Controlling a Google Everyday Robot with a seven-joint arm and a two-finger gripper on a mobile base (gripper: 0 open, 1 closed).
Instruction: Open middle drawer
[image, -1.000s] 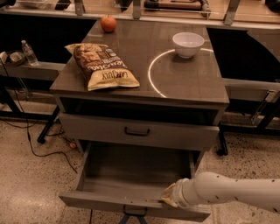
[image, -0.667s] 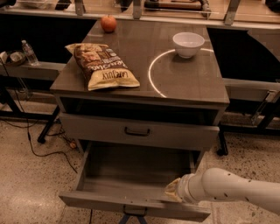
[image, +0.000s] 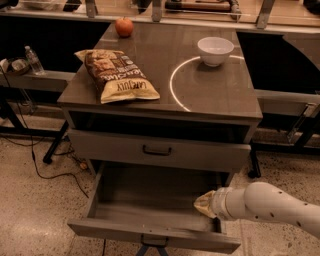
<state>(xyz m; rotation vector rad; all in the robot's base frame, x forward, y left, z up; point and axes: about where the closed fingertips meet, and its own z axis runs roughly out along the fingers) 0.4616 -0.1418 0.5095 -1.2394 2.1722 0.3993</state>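
Fingers are shut. Pale-tipped white gripper (image: 205, 204) is reaching inside the pulled-out grey middle drawer (image: 150, 231), moving upward.

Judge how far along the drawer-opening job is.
Done: the middle drawer is pulled well out, its inside showing, below the shut top drawer. In hand: the gripper sits in it, by its right wall. Left: probably only drawing the arm away.

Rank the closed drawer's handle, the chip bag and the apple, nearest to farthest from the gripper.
The gripper sits in the open middle drawer, right side.
1. Handle, just above.
2. Chip bag, tabletop left.
3. Apple, far back edge.
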